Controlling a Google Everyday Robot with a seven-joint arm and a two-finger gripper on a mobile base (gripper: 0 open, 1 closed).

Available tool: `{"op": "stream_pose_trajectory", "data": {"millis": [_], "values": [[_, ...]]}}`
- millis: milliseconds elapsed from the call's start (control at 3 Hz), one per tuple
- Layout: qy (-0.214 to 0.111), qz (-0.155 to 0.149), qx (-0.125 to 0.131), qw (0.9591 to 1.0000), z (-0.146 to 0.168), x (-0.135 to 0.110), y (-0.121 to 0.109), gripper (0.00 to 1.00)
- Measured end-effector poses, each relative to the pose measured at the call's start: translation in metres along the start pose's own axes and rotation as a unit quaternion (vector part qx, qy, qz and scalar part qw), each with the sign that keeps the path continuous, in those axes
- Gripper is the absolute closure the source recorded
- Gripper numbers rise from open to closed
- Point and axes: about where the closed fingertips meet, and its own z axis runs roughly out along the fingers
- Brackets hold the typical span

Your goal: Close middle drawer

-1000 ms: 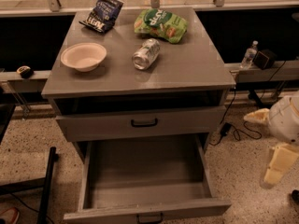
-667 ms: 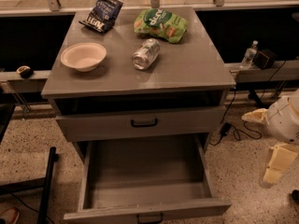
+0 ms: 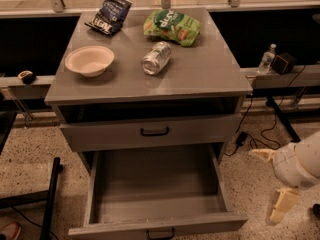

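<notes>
The middle drawer (image 3: pixel 159 228) of the grey cabinet (image 3: pixel 200 79) is pulled far out toward me. It is a long empty grey box with a low front and a small black handle (image 3: pixel 161 233) at the bottom edge of the view. My gripper (image 3: pixel 265 186) is low on the right, beside the drawer's right front corner and apart from it. Its two cream fingers (image 3: pixel 281 205) are spread open and hold nothing.
The drawer above (image 3: pixel 154 131) stands slightly out. On the cabinet top lie a bowl (image 3: pixel 90 60), a can (image 3: pixel 156 57), a green bag (image 3: pixel 172 26) and a dark bag (image 3: pixel 110 14). Cables (image 3: pixel 270 129) and a water bottle (image 3: pixel 267 59) are on the right, a black stand (image 3: pixel 50 199) on the left.
My gripper has moved down and a little left, closer to the open drawer's right front corner. The drawers and the things on top have not moved.
</notes>
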Motion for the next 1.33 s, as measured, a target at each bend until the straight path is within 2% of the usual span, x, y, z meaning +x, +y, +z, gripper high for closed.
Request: {"op": "stream_pose_trajectory", "data": {"millis": [333, 667, 1000, 1333], "values": [[-0.028, -0.041, -0.009, 0.9987, 0.035, 0.019, 0.007, 0.00], [-0.030, -0.054, -0.012, 0.9980, 0.038, 0.019, 0.008, 0.00], [-0.037, -0.033, -0.015, 0.9987, 0.067, 0.038, 0.001, 0.00], [-0.061, -0.023, 0.005, 0.9978, 0.105, 0.046, 0.012, 0.16]]}}
